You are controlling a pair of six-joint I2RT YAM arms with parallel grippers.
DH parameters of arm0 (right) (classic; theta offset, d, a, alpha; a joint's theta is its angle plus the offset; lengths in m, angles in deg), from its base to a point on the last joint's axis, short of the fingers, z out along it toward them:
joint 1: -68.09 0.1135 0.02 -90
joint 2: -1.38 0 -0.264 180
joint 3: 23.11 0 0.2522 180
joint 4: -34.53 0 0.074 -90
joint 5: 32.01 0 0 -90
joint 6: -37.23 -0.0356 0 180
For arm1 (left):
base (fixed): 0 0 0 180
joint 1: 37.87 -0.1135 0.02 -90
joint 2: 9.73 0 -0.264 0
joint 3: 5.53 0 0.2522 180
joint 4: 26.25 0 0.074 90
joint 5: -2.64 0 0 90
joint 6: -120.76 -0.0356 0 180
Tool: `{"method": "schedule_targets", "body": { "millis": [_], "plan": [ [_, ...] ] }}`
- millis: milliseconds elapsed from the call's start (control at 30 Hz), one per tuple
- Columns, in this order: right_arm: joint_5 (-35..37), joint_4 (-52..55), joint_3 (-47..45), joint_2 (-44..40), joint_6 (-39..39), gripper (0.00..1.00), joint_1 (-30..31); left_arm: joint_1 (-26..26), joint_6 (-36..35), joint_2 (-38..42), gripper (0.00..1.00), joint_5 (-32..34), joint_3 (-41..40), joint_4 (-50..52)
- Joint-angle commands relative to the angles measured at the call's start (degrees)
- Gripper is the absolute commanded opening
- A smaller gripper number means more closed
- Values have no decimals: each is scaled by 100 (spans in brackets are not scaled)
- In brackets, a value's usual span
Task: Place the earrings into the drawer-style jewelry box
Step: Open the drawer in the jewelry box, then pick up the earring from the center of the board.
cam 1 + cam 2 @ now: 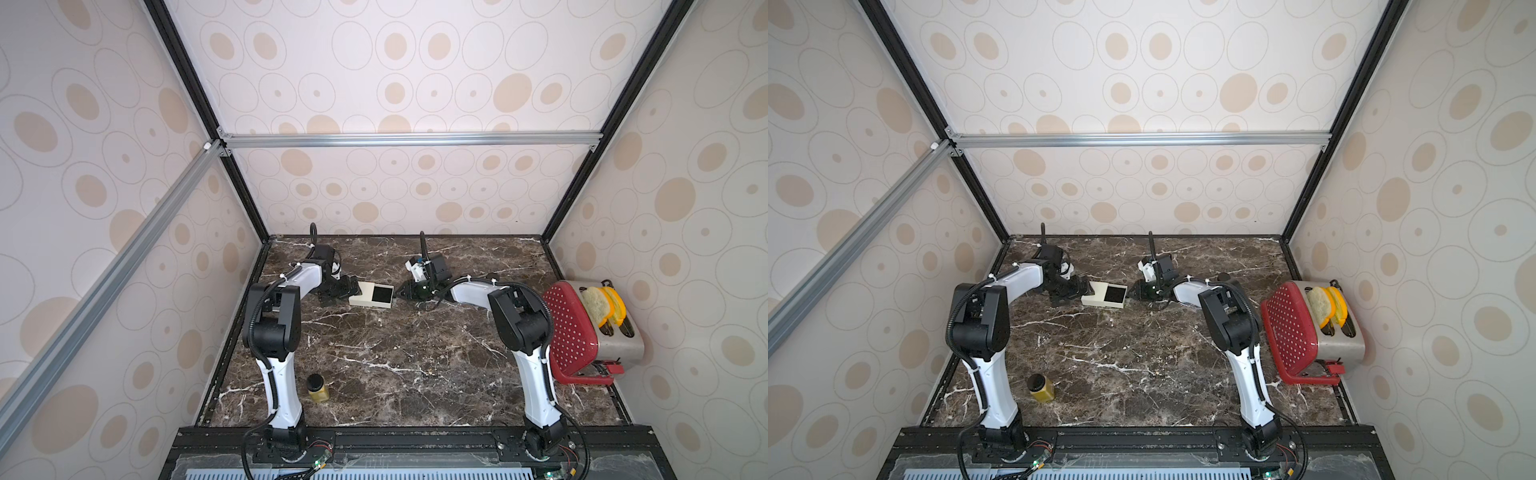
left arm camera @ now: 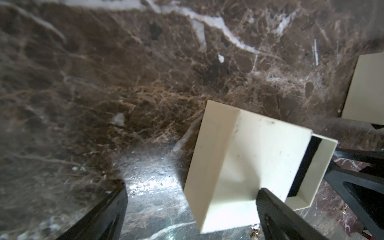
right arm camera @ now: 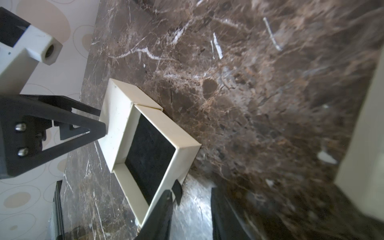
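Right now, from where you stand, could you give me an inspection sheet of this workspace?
Surface: dark marble table, white veins.
Job's things: jewelry box, drawer pulled out, black lining bare; tiny glints beside it, likely earrings.
Clutter: yellow jar, toaster with a red dotted side.
Grippers: left gripper open at the box's sleeve; right gripper open by the drawer.
Cables: black cables along both arms.
Surroundings: patterned walls, aluminium frame.
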Motion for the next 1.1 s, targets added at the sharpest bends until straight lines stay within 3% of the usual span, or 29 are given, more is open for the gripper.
{"method": "schedule_targets", "body": {
  "millis": [0, 167, 333, 467, 700, 867, 1067],
  "plan": [
    [253, 417, -60, -410, 326, 39, -58, 23, 243, 496, 99, 232, 8, 39],
    [546, 1032, -198, -797, 453, 40, 65, 171, 519, 1086, 99, 249, -281, -34],
    [1614, 2264, -40, -1051, 615, 40, 786, 234, 694, 1711, 99, 170, -1124, -147],
    [1991, 2842, 421, -783, 665, 40, 1267, 236, 678, 1919, 99, 62, -1566, -90],
    [2014, 3551, 1656, 78, 950, 48, 1599, 234, 558, 1908, 99, -79, -1787, -106],
    [2753, 4532, 2472, 551, 1336, 52, 1930, 231, 438, 1880, 99, -127, -1749, -57],
    [3085, 4987, 2712, 725, 1381, 53, 2090, 234, 399, 1909, 99, -162, -1803, -113]
  ]
}}
